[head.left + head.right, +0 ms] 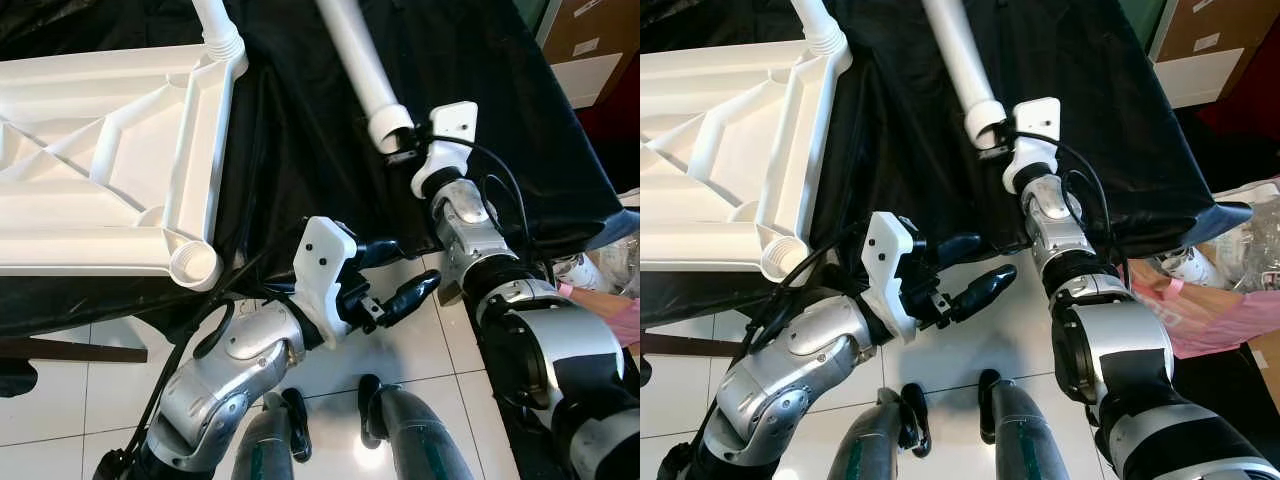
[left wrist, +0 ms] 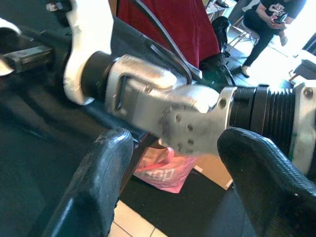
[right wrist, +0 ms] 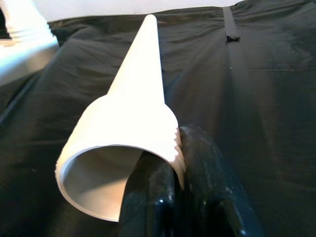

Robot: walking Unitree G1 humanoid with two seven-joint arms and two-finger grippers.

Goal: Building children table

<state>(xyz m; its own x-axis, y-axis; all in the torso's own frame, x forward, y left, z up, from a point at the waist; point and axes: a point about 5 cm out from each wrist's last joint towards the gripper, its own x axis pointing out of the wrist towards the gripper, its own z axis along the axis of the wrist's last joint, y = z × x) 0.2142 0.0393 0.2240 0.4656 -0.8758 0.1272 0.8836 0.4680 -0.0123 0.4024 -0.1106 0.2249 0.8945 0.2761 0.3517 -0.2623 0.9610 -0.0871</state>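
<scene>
A white plastic tabletop (image 1: 100,180) lies upside down on a black cloth. One white leg (image 1: 218,25) stands in its far corner socket, and the near corner socket (image 1: 195,265) is open. A second, loose leg (image 1: 355,55) lies on the cloth to the right. My right gripper (image 1: 400,150) is shut on the rim of its threaded open end (image 3: 118,163), with one finger inside the tube and one outside. Lower down, my left gripper (image 1: 412,265) hangs open over the white floor tiles, holding nothing, and its wrist view looks between the fingers (image 2: 94,187) at my right forearm.
The black cloth (image 1: 300,150) drapes off the low table's front edge above the tiled floor (image 1: 60,390). A pink bag (image 1: 1210,310) lies on the floor at the right. Cardboard boxes (image 1: 590,30) stand at the far right. A person (image 2: 269,15) sits in the background.
</scene>
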